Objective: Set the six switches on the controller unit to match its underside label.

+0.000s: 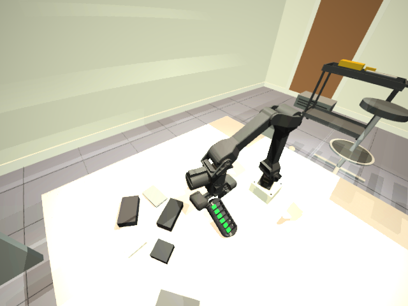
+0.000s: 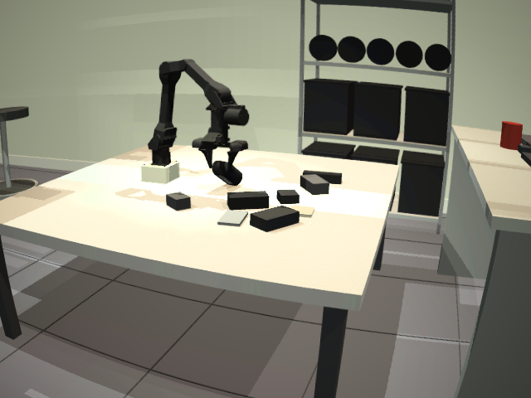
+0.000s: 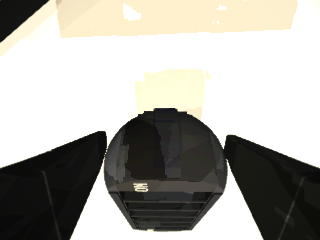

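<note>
The dark grey controller unit hangs tilted between the fingers, gripped near one rounded end, with its far end lower and close to the bench. My gripper is shut on it, one fingertip on each side. In the top view its switch face shows a row of green rocker ends along the left and dark ends along the right; I cannot tell which ends are pressed down. In the wrist view the switch face is seen very steeply, with a small white mark. The underside label is hidden in all views.
Dark blocks lie beside the unit on the bench. A pale flat plate lies near them, and a grey plate is at the front edge of the top view. The arm's white base block stands behind.
</note>
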### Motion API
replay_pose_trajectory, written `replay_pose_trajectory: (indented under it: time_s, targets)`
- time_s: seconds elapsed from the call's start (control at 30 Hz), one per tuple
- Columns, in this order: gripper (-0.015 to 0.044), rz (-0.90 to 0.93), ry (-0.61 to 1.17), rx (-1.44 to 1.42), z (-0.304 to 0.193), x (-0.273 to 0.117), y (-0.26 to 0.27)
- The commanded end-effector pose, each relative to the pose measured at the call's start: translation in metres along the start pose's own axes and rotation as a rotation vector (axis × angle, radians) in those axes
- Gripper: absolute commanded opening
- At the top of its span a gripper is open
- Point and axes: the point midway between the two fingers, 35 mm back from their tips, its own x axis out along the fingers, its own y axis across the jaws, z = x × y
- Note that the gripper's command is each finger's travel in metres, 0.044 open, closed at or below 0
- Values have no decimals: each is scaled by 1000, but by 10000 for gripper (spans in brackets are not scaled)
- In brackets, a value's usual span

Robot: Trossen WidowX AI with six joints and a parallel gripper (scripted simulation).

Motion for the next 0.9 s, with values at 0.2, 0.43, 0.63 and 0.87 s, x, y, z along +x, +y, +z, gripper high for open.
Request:
replay_pose_trajectory:
  time_s: [0.2,0.43,0.63,0.87]
  targets:
    - [337,-13,3,-7,3,9,-1]
    - [337,-13,3,-7,6,14,-1]
    - [337,-13,3,-7,9,18,-1]
    - [337,-13,3,-7,12,22,-2]
